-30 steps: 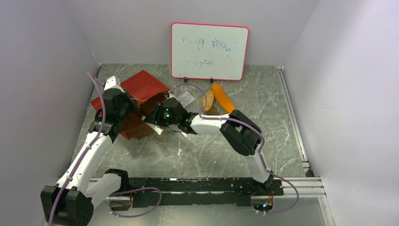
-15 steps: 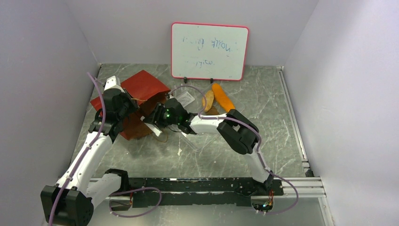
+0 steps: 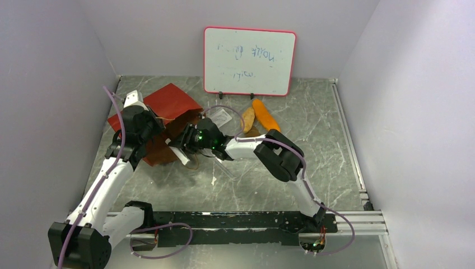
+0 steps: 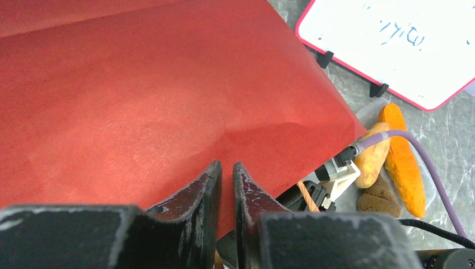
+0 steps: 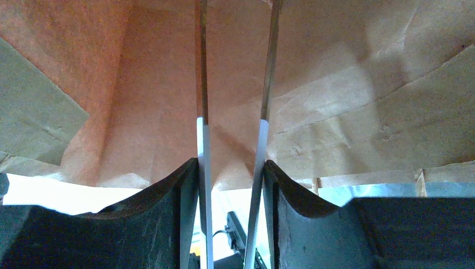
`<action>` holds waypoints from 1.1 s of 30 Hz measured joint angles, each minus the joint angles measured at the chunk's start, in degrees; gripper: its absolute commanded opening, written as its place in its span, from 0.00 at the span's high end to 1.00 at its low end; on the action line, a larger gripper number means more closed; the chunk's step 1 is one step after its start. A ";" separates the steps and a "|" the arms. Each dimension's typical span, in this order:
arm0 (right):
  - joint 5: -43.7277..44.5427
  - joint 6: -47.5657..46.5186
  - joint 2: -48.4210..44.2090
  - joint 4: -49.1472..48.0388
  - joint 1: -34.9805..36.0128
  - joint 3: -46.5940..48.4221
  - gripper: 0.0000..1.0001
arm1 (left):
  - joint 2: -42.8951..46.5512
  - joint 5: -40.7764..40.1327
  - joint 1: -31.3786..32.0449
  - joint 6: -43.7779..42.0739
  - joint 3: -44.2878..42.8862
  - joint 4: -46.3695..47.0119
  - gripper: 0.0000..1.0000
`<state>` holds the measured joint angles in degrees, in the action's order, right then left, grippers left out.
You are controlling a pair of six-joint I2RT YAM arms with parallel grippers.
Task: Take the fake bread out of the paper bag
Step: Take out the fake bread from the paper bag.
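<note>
Right gripper is pushing deeper into the paper bag, jaws spreading, holding tongs; left gripper is pinching its cord handle, best keeping the mouth lifted.

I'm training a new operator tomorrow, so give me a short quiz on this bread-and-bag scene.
1. True or false: the left tool is shut on the paper bag.
2. Which bread lies outside the bag? A: orange baguette, tan roll, dark-brown lump. B: only a round slice. C: none.
3. Where does the right tool point?
Key: 1 true. 2 A. 3 Into the bag's brown inside, jaws apart.
</note>
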<state>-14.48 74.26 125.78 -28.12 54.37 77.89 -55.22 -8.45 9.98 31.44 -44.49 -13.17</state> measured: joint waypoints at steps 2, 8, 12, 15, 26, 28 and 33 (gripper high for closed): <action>-0.35 0.63 0.22 -0.63 -0.15 0.09 0.58 | 0.04 0.02 0.00 0.00 0.00 -0.02 0.92; -1.33 2.54 1.31 -2.21 -0.59 0.90 0.58 | 0.33 0.28 0.00 0.02 0.00 -0.04 0.92; -2.03 3.78 2.75 -2.89 -0.79 2.19 0.58 | 0.42 0.83 0.00 0.02 0.00 -0.04 0.93; -2.67 4.37 3.91 -2.91 -0.83 3.56 0.58 | 0.48 1.09 0.00 0.02 0.00 -0.07 0.93; -4.90 4.66 8.04 -3.98 -1.16 9.33 0.58 | 0.96 1.18 -0.02 -0.66 0.02 -0.57 0.93; -5.55 4.81 8.85 -4.66 -1.16 9.55 0.60 | 0.98 1.18 -0.02 -0.79 0.02 -0.68 0.93; -6.51 4.79 9.33 -5.20 -1.16 9.88 0.74 | 1.01 1.16 -0.02 -1.03 0.02 -0.94 0.93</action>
<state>-20.99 79.05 135.11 -33.32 53.21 87.77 -54.22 -7.29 9.96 30.41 -44.47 -14.11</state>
